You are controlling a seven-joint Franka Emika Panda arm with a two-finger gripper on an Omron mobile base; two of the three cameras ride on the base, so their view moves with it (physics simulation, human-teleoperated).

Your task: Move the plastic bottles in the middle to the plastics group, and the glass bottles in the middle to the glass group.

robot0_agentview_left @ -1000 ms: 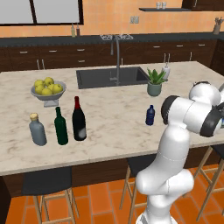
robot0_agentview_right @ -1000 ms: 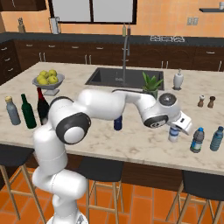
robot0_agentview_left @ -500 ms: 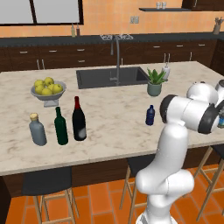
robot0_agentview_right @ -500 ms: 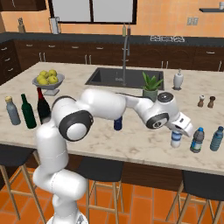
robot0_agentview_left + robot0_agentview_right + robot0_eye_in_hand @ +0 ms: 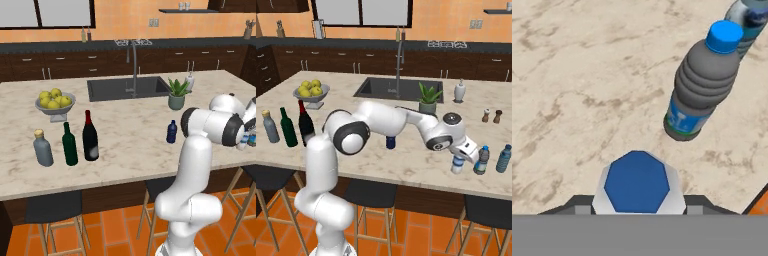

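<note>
**Water bottle at the plastics group, upright under the hand**

The small water bottle (image 5: 458,163) stands upright at the right of the right base view, just beside two blue plastic bottles (image 5: 482,160). In the hand view its blue cap (image 5: 637,182) sits bottom centre, long axis pointing at the camera. The gripper (image 5: 466,153) is directly over it; whether the fingers are pinching it cannot be told. At far left, the wine bottle (image 5: 90,137) stands by the glass group (image 5: 69,145). The fruit bowl (image 5: 55,102) holds yellow fruit.

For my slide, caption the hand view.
Blue cap of the water bottle directly below the hand, grey bottle standing beside it.
</note>
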